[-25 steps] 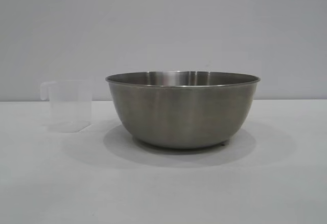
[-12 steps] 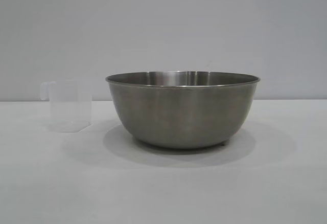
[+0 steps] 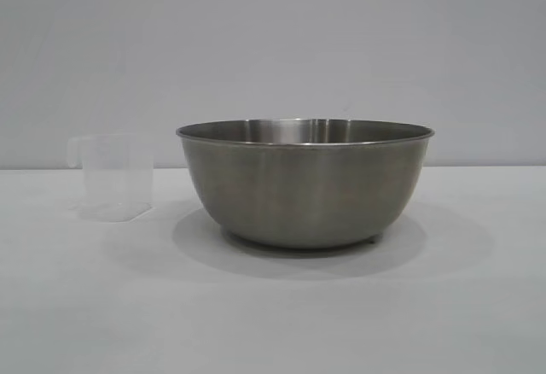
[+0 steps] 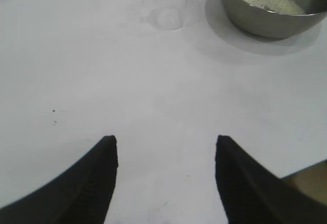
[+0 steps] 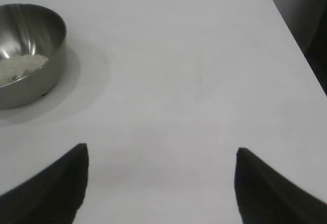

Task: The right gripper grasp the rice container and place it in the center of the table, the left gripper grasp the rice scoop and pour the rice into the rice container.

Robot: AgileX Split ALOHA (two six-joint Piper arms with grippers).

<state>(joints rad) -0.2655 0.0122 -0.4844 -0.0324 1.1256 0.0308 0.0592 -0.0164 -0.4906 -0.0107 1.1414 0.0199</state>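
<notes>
Rice container (image 3: pixel 305 184) sits mid-desk (image 3: pixel 273 323), rice (image 4: pixel 271 1) already inside. Rice scoop (image 3: pixel 113 176) upright just beside it, looks empty. My left gripper (image 4: pixel 166 180) and right gripper (image 5: pixel 161 183): jaws apart, holding nothing, well back. Task looks done.

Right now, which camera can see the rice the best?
The left wrist view: it looks down into the rice container, showing the rice as a pale heap. The right wrist view shows only part of the heap at the picture's edge. In the exterior view the container's wall hides it.
</notes>
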